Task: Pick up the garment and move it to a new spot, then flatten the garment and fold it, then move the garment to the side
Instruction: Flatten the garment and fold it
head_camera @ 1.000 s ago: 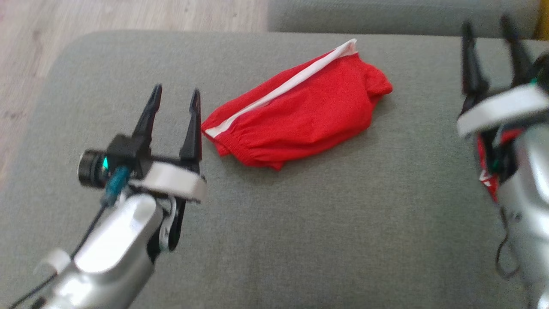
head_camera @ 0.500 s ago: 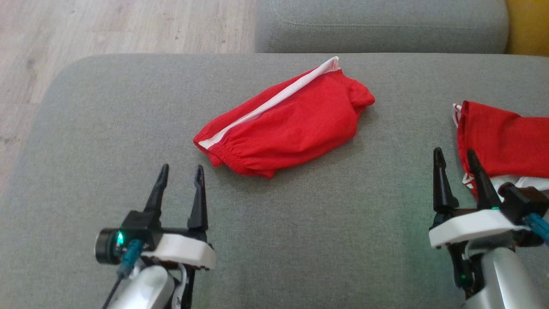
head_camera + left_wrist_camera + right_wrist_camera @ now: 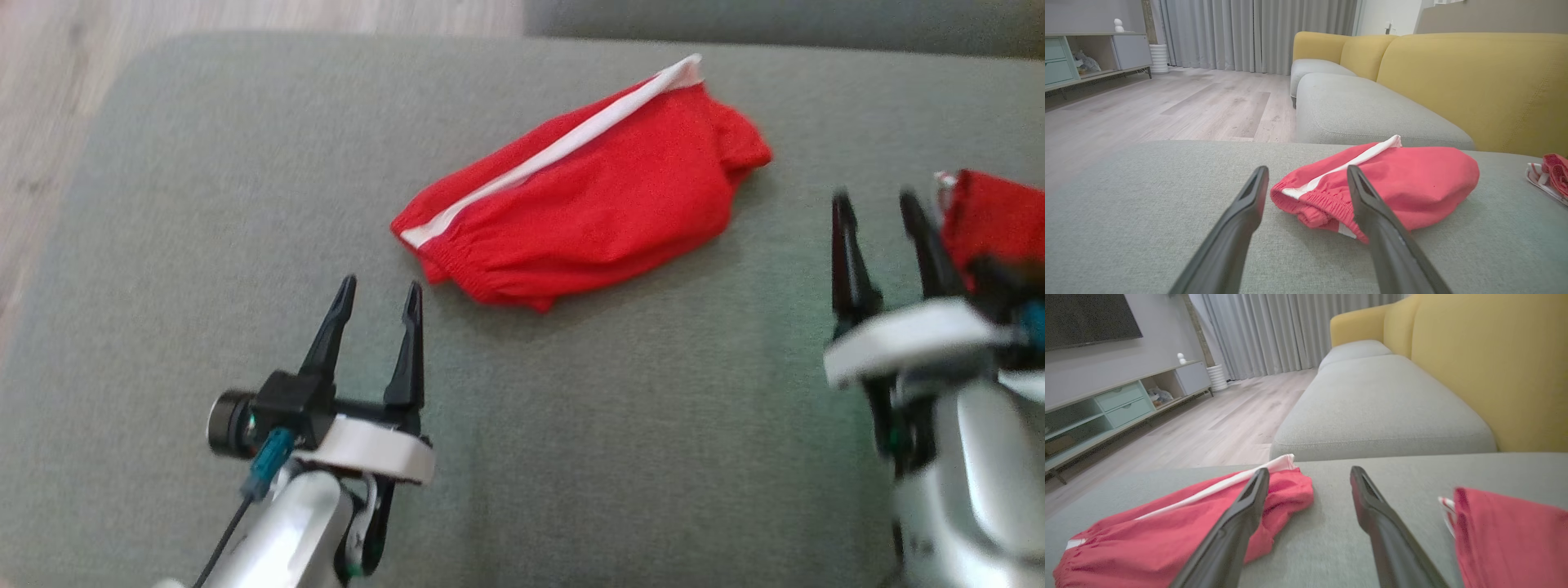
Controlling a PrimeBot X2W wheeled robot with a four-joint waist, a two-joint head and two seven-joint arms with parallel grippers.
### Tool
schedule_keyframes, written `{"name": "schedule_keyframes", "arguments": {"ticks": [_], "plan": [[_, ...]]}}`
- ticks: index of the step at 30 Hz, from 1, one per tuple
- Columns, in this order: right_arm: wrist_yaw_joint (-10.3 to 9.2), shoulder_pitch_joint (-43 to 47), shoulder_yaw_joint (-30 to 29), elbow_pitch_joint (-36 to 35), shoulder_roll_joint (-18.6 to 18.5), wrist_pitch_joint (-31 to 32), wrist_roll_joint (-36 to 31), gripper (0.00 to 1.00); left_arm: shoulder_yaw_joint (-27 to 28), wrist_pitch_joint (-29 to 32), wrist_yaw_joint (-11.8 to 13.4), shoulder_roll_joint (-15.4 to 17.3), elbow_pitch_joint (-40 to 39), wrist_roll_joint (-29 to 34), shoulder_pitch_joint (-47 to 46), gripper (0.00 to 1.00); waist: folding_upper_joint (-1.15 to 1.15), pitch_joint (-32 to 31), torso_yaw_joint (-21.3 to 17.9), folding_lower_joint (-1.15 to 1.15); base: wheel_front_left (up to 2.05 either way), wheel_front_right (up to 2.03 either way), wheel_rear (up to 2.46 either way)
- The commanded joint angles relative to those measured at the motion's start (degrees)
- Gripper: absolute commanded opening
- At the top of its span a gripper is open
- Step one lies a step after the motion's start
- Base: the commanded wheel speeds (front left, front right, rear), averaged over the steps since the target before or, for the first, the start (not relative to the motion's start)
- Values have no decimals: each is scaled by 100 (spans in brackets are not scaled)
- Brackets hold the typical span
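Right end effector [image 3: 875, 198] advanced, left end effector [image 3: 382, 283] near garment [image 3: 588, 204], both wide; wrist views add yellow backrest [image 3: 1474, 81].

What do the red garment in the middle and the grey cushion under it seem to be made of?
Red garment: soft, matte cloth, likely a light knit; it slumps in folds and its edge looks gathered by elastic. Grey cushion: woven upholstery fabric, matte, with a fine flecked weave.
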Motion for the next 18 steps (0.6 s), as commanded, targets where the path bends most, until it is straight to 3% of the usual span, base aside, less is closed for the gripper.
{"name": "schedule_keyframes", "arguments": {"ticks": [1, 9, 18], "plan": [[-5, -454, 105, -77, 7, 118, -97, 100, 266, -53, -45, 6, -110, 79, -304, 100, 0, 271, 218, -1, 0, 0, 0], [-5, -1815, -368, 1226, -155, 799, -236, 100, 328, -53, -361, -318, 102, 350, -568, 100, 0, 722, 752, -1, 0, 0, 0], [-5, -2699, -846, 2817, -363, 1171, -483, 100, 420, -53, -578, -556, 269, 535, -641, 100, 0, 860, 1083, -1, 0, 0, 0]]}}
